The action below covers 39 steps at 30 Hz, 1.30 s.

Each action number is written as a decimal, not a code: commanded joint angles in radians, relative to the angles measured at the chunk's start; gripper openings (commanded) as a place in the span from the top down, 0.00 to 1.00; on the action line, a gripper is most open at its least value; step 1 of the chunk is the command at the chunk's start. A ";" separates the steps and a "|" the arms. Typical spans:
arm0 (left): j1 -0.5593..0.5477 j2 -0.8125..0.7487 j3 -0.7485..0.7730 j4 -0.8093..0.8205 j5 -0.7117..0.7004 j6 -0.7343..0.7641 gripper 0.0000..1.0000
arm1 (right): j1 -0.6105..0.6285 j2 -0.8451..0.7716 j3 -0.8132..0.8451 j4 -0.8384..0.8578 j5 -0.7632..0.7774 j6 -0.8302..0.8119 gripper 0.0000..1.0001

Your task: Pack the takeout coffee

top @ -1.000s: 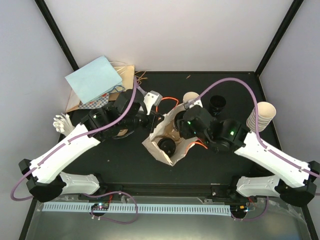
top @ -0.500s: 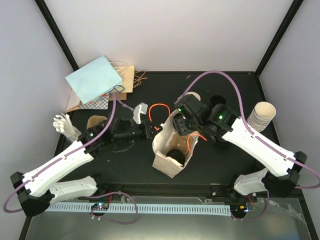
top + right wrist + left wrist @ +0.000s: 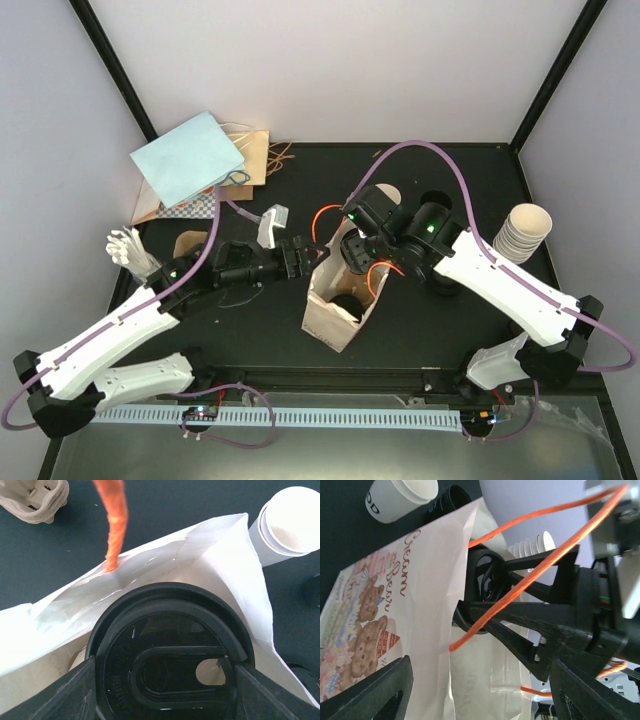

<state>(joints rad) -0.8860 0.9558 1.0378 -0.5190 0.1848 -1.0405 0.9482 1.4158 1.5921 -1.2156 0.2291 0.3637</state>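
Observation:
A takeout coffee cup with a black lid [image 3: 170, 655] sits between my right gripper's [image 3: 167, 695] fingers, which are shut on it. In the top view that gripper [image 3: 358, 250] holds the cup in the mouth of the printed paper bag [image 3: 332, 310]. A second lidded coffee [image 3: 346, 306] stands deeper inside the bag. My left gripper [image 3: 306, 256] is at the bag's left rim, open, with the bag's paper wall [image 3: 420, 605] and an orange handle [image 3: 520, 565] between its spread fingers [image 3: 375, 690].
An unlidded paper cup [image 3: 385, 192] and a stack of black lids [image 3: 436, 205] stand behind the bag. A stack of cups [image 3: 522, 232] is at the right. A pulp tray [image 3: 190, 243], a blue bag [image 3: 190, 158] and white cutlery [image 3: 125, 248] lie at the left.
My left gripper has opened and let go of the bag's rim. The bag has been stood more upright, and the right gripper still holds its cup at the mouth.

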 commanded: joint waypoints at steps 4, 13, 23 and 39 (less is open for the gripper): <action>0.008 -0.089 0.112 -0.211 -0.079 0.189 0.16 | -0.005 -0.016 0.020 -0.003 0.015 0.019 0.47; 0.130 -0.128 0.073 -0.404 0.008 0.273 0.44 | -0.005 -0.025 0.004 0.009 0.028 0.044 0.47; 0.214 -0.088 -0.217 -0.129 0.150 0.289 0.66 | -0.005 -0.016 0.013 -0.022 0.032 0.061 0.47; 0.156 0.059 -0.492 0.200 0.324 0.144 0.69 | -0.005 0.033 0.038 0.044 0.027 0.062 0.48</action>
<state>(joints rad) -0.6987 0.9844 0.5804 -0.4713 0.4374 -0.8314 0.9474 1.4261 1.5932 -1.2068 0.2516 0.4252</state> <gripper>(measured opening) 0.307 0.680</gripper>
